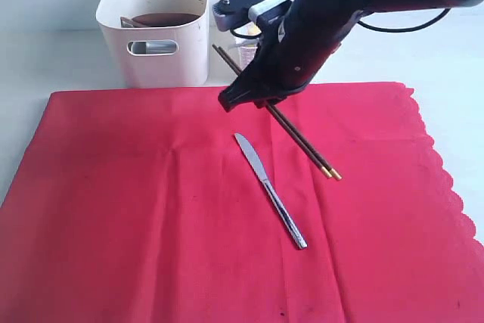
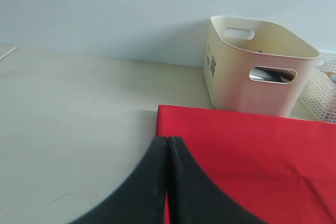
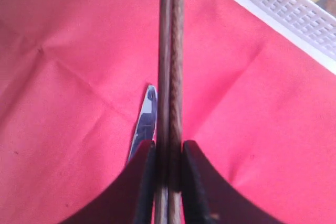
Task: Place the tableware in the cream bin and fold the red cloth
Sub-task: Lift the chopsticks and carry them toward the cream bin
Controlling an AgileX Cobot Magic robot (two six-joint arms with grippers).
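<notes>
Right claw (image 1: pixel 261 96) sits just above the middle of the exterior view, clenched on the chopsticks (image 1: pixel 306 141). The wrist camera shows both sticks pinched side by side between its pads. They run on a slant, dark ends toward the upper left and gold tips toward the lower right, low over the cloth (image 1: pixel 136 209). Whether the tips touch it, I cannot tell.

The knife (image 1: pixel 271 191) lies flat on the cloth at frame centre, blade toward the upper left. It is just left of the chopsticks and apart from them.

The cloth is spread wide across the lower frame, scalloped edge on the right. The bin (image 1: pixel 189 13) stands upper left, just past the cloth's far edge, with something brown inside and steel glinting through its handle cut-out.

Left claw (image 2: pixel 167 145) is clenched on nothing, pads pressed together above the cloth's edge and the bare table (image 2: pixel 79 103). The basket (image 2: pixel 320 90) stands beside the bin.
</notes>
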